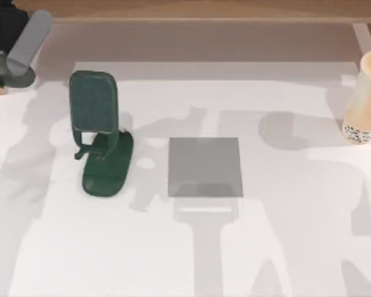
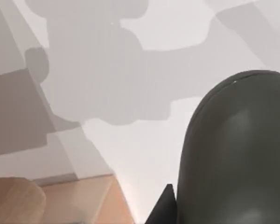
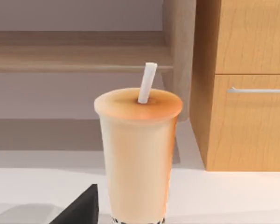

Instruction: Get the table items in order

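Note:
The tan cup with a speckled base stands upright at the table's far right edge. In the right wrist view the cup is straight ahead and close, with a white straw in its lid, and a black part of my right gripper shows low beside it. A dark grey rounded fan looms very near in the left wrist view, with a black part of my left gripper at its edge. My left arm reaches over the back left corner.
A dark green phone stand stands left of centre. A flat grey square mat lies at the table's middle. Wooden cabinets rise behind the cup. Arm shadows fall across the white tabletop.

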`<action>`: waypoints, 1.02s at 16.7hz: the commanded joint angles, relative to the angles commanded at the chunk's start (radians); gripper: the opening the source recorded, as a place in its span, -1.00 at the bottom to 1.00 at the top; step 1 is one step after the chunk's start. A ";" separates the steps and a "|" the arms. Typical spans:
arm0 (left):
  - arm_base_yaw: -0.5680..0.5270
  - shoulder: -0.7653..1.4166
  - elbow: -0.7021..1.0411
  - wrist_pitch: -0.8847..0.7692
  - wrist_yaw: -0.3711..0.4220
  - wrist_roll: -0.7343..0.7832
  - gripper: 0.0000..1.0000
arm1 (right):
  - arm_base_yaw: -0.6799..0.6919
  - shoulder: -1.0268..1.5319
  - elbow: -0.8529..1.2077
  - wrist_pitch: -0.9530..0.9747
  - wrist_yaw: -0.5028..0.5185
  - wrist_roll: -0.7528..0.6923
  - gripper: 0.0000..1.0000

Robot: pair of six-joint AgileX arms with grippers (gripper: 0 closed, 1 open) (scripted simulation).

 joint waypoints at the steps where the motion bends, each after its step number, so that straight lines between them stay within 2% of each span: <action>1: -0.033 -0.015 0.037 -0.007 0.003 0.034 -1.00 | 0.000 0.000 0.000 0.000 0.000 0.000 1.00; 6: -0.268 -0.024 0.193 -0.042 0.031 0.226 -1.00 | 0.000 0.000 0.000 0.000 0.000 0.000 1.00; 11: -0.504 0.118 0.268 -0.046 0.046 0.416 -1.00 | 0.000 0.000 0.000 0.000 0.000 0.000 1.00; 14: -0.586 0.268 0.288 -0.030 0.033 0.515 -1.00 | 0.000 0.000 0.000 0.000 0.000 0.000 1.00; 17: -0.620 0.411 0.305 -0.010 0.010 0.595 -1.00 | 0.000 0.000 0.000 0.000 0.000 0.000 1.00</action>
